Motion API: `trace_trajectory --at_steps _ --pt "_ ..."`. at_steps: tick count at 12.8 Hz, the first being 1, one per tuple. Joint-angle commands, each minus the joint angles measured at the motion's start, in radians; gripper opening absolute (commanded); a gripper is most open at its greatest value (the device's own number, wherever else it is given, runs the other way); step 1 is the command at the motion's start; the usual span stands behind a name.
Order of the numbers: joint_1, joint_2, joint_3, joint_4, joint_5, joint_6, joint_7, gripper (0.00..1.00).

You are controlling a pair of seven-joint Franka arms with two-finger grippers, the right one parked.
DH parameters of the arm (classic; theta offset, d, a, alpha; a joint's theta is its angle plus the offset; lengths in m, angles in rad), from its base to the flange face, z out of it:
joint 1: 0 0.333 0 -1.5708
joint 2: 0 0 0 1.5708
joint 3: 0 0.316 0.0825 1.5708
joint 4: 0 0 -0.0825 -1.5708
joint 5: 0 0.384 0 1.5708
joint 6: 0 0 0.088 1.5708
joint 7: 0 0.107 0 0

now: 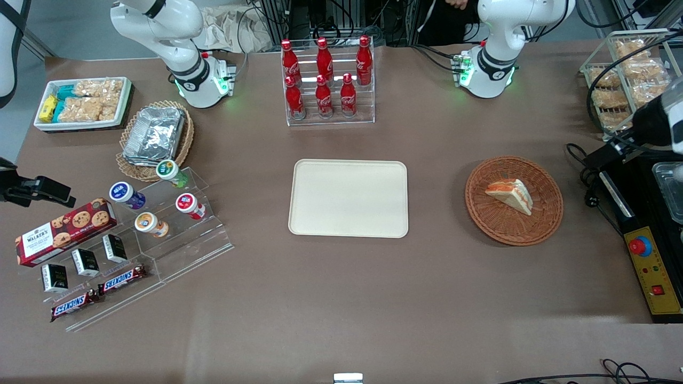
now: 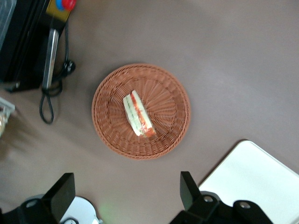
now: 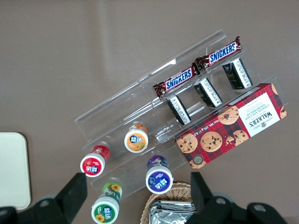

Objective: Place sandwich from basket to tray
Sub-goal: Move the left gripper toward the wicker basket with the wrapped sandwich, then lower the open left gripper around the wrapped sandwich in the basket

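So, what we see right now:
Sandwich: the sandwich (image 1: 510, 195) (image 2: 138, 114) lies on its side in the basket (image 1: 514, 200) (image 2: 141, 111), roughly at its centre; we see orange-red and green filling along its edge.
Basket: sits on the brown surface (image 1: 341, 298) toward the working arm's end, well apart from the tray.
Tray: the tray (image 1: 348, 198) (image 2: 261, 177) sits mid-surface with nothing on it, nearer the front camera than the cola bottle rack (image 1: 327, 80).
Tool: the tool (image 2: 125, 196) hangs high above the surface, spread wide, holding nothing; we see both fingers (image 2: 61, 192) well apart, with the basket and sandwich below and between them, untouched.
Arm: in the front view we only catch its dark end at the frame edge, above the control box (image 1: 652, 274).
Task state: sandwich not yet lifted.
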Motion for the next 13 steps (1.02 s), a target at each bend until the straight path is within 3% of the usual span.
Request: trace_trajectory --at_steps 1,6,13 --pt "-0.008 -0.063 0.003 -0.170 0.020 0.101 -0.119 1.00" --pt "-0.008 -0.165 0.001 -0.595 0.022 0.539 -0.366 1.00" --pt "-0.008 -0.131 -0.011 -0.818 0.020 0.870 -0.445 1.00"
